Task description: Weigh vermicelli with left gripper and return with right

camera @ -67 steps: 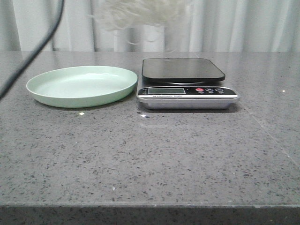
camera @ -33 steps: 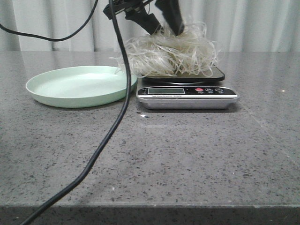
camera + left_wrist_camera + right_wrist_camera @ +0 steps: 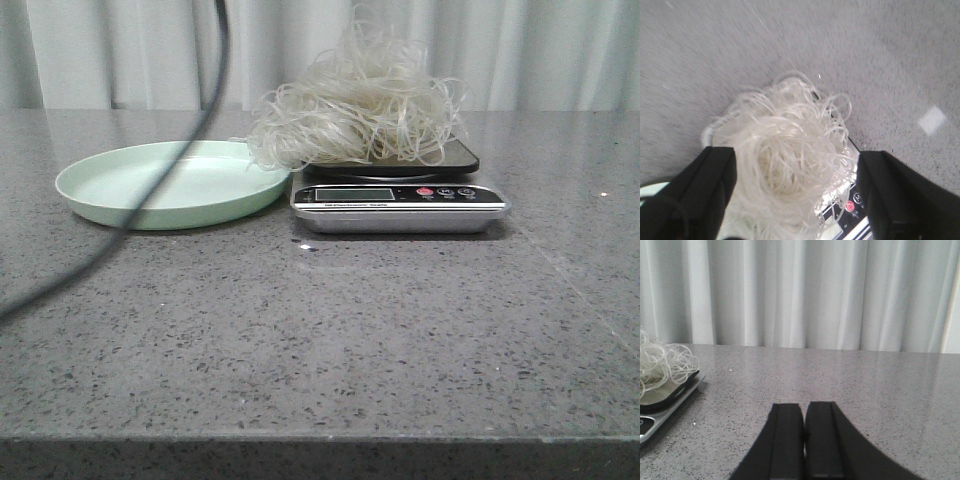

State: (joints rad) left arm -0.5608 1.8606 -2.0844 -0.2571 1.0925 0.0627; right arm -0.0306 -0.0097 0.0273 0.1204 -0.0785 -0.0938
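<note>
The vermicelli (image 3: 355,108), a loose tangle of pale glassy strands, lies on the black platform of the kitchen scale (image 3: 400,205) and spills over its left edge toward the mint-green plate (image 3: 170,182). My left gripper (image 3: 796,192) is open, its black fingers (image 3: 692,200) wide apart above the vermicelli (image 3: 790,155); it is out of the front view. My right gripper (image 3: 804,415) is shut and empty, low over the table to the right of the scale (image 3: 665,400), with the vermicelli (image 3: 660,365) at that view's edge.
A blurred black cable (image 3: 170,160) hangs across the left of the front view, in front of the plate. White curtains (image 3: 500,50) stand behind the grey speckled table (image 3: 350,340).
The vermicelli came down from above onto the scale. My left gripper let go of it and rose out of the front view. The cable swung left.
</note>
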